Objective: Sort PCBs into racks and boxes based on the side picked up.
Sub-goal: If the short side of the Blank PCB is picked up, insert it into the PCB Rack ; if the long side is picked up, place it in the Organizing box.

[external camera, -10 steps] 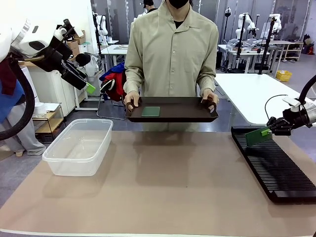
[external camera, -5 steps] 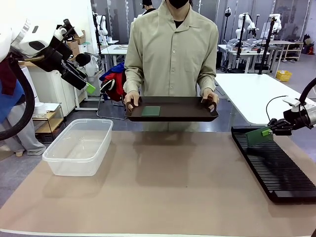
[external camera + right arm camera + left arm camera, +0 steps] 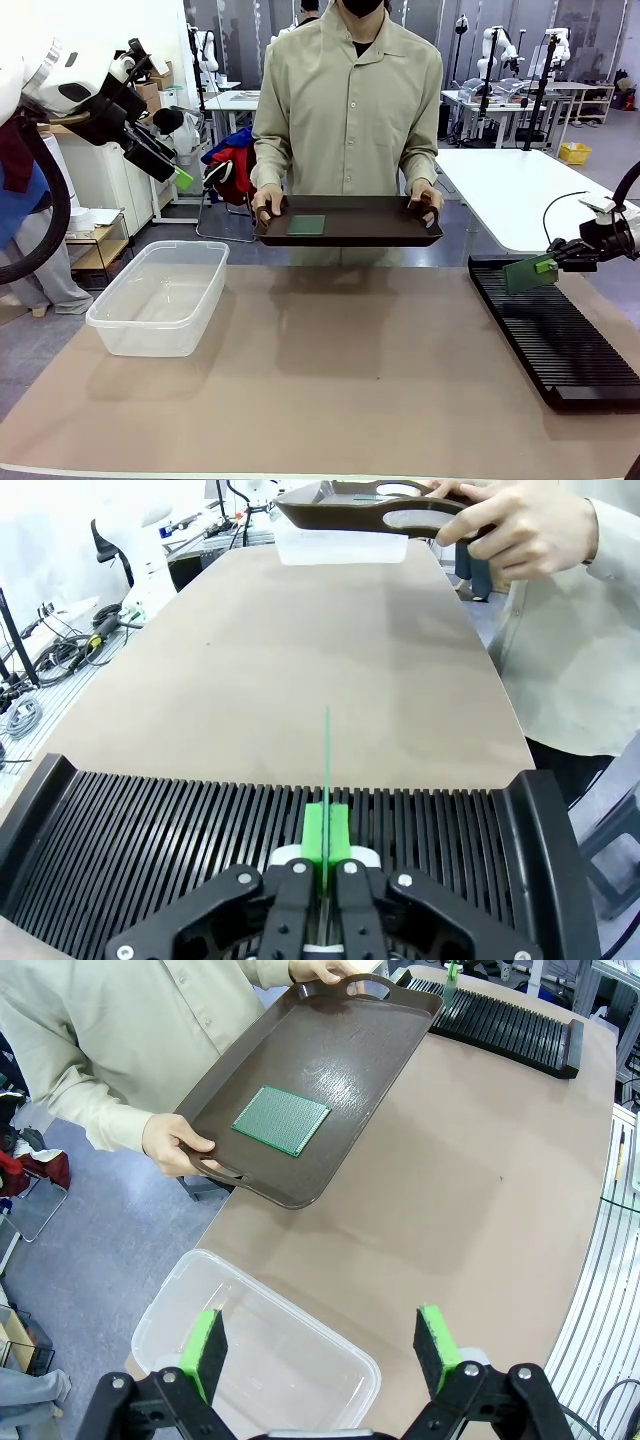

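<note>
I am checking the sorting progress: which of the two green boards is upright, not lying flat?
The board held by the right gripper over the black rack; it is upright, edge down. The other board lies flat on the brown tray.

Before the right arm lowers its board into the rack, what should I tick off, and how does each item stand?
1. Right jaws shut on the PCB: ok.
2. That board on edge, parallel to the slots of the rack: ok.
3. Board over the rack's far end: ok.
4. Lower edge seated in a slot: cannot tell.
5. Left jaws open, raised near the clear tub, away from the rack: ok.
6. Second PCB flat on the tray, held by the person: ok.
</note>
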Motion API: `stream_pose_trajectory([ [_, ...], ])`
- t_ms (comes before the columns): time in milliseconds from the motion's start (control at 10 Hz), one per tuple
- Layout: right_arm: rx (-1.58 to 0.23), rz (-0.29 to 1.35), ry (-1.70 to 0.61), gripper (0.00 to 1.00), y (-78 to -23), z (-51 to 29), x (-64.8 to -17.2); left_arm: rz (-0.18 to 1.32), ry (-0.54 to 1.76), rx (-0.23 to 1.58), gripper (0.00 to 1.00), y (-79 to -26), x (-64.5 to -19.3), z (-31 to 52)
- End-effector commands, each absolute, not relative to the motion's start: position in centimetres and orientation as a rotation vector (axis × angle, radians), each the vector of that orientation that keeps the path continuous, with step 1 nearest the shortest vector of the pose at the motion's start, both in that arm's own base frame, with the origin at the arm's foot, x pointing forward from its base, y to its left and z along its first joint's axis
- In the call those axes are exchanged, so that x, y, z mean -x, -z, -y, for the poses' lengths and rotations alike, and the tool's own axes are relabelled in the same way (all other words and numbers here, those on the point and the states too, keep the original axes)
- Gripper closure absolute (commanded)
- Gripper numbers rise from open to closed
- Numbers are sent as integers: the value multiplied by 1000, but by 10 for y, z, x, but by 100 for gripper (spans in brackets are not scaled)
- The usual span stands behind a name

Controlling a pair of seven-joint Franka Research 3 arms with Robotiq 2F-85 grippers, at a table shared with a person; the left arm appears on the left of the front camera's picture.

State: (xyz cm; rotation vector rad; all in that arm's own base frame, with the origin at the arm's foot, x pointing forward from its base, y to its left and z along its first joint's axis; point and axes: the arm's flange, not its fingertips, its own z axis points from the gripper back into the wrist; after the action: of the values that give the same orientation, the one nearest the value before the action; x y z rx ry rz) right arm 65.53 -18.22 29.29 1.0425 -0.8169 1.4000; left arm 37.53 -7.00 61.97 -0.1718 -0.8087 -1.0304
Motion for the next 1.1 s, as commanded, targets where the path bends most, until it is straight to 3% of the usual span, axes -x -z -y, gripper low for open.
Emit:
stream_pose_trajectory([
  [0,-1074,810,-1376,98,-294,182,-663,800,1048,173,0,-619,-375,68],
  [1000,-1046,833,-1422,98,-280,180,-665,800,1048,173,0,-619,-375,68],
])
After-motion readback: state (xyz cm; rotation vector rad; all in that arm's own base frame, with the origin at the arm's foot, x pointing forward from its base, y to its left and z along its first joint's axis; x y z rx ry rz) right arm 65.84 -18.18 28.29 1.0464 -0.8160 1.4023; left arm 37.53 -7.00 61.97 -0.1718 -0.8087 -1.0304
